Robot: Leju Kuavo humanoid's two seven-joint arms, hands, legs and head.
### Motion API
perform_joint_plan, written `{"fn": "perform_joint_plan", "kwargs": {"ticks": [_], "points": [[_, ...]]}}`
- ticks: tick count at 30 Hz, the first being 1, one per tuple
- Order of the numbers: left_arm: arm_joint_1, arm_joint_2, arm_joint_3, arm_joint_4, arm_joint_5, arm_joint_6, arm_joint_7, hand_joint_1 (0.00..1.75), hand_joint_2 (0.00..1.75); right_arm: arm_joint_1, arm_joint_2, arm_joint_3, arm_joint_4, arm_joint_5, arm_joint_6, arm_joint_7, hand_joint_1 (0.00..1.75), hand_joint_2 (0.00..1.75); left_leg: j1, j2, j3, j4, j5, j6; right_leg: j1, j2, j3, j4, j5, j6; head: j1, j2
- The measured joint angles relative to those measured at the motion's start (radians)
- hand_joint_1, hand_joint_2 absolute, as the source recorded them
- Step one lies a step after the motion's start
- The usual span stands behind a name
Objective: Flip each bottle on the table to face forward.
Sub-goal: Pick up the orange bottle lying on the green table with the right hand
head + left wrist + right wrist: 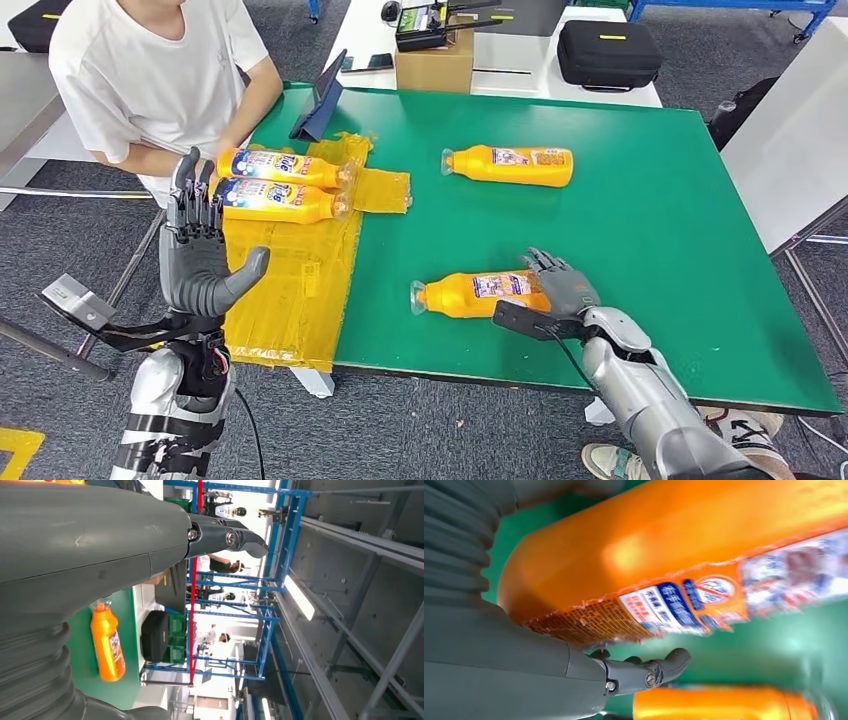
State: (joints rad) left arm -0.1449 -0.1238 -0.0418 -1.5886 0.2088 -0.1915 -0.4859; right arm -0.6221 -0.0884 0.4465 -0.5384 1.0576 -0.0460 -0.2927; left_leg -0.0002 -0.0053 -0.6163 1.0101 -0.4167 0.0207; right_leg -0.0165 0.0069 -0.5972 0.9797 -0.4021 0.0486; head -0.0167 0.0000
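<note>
The nearest bottle (478, 294) lies on its side near the front edge of the green table (650, 230), cap to the left, with the right hand (562, 288) open over its base. A second bottle (510, 165) lies farther back, well apart. Two more bottles (280, 184) lie side by side on the yellow sheet (290, 290) at the table's left. The left hand (200, 262) is raised just beside them, fingers spread, holding nothing. A person in a white shirt (150, 70) sits close behind, beside a tablet (322, 98).

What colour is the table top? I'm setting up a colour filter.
Green table top, clearest in the head view.
</note>
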Motion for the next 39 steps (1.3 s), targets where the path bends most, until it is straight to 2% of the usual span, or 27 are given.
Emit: {"fn": "perform_joint_plan", "kwargs": {"ticks": [12, 21, 23, 26, 30, 34, 39], "points": [[0.000, 0.009, 0.001, 0.038, 0.005, -0.023, -0.006, 0.00, 1.75, -0.134, -0.041, 0.134, 0.101, 0.019, 0.177, 0.019, 1.75, 1.75, 0.000, -0.002, 0.001, 0.000, 0.001, 0.000, 0.000, 0.000, 0.002, 0.000, 0.002, -0.002, 0.000, 0.000], [0.003, 0.014, 0.002, 0.048, 0.009, -0.030, -0.011, 0.00, 1.75, -0.134, -0.060, 0.151, 0.115, -0.092, 0.124, -0.051, 1.75, 1.75, 0.000, -0.005, 0.000, 0.000, 0.001, 0.001, 0.000, -0.001, 0.002, 0.000, 0.002, -0.002, 0.000, 0.000], [0.015, 0.014, 0.001, 0.042, 0.000, -0.024, -0.006, 0.00, 1.75, -0.087, -0.058, 0.127, 0.092, -0.161, 0.046, -0.083, 1.75, 1.75, 0.000, -0.005, 0.000, 0.000, 0.001, 0.001, 0.000, -0.001, 0.002, 0.000, 0.002, -0.002, 0.000, 0.000], [0.057, 0.014, -0.010, 0.027, -0.058, 0.012, 0.018, 0.00, 1.75, 0.063, -0.038, 0.037, -0.028, -0.336, -0.106, -0.153, 1.75, 1.75, 0.001, -0.005, -0.002, 0.000, 0.000, 0.000, 0.001, -0.001, 0.001, 0.000, 0.001, -0.002, 0.000, 0.000], [0.107, 0.003, -0.037, 0.024, -0.073, 0.026, 0.025, 0.00, 1.75, 0.218, 0.004, -0.076, -0.229, -0.469, -0.133, -0.215, 1.75, 1.75, 0.002, -0.005, -0.006, 0.000, 0.000, 0.000, 0.002, -0.001, -0.004, 0.000, 0.001, -0.002, -0.001, 0.000], [0.187, -0.030, -0.066, 0.017, -0.071, 0.049, 0.010, 0.00, 1.75, 0.348, 0.068, -0.184, -0.478, -0.604, -0.157, -0.282, 1.75, 1.75, 0.002, -0.005, -0.007, 0.000, -0.001, -0.001, 0.002, -0.001, -0.005, 0.000, -0.001, -0.001, 0.000, 0.000], [0.274, -0.065, -0.138, 0.015, -0.074, 0.060, -0.009, 0.00, 1.75, 0.454, 0.142, -0.247, -0.743, -0.675, -0.164, -0.294, 1.75, 1.75, 0.001, -0.004, -0.008, 0.000, -0.002, -0.001, 0.002, -0.001, -0.006, 0.000, -0.001, -0.001, 0.000, 0.000]]}}
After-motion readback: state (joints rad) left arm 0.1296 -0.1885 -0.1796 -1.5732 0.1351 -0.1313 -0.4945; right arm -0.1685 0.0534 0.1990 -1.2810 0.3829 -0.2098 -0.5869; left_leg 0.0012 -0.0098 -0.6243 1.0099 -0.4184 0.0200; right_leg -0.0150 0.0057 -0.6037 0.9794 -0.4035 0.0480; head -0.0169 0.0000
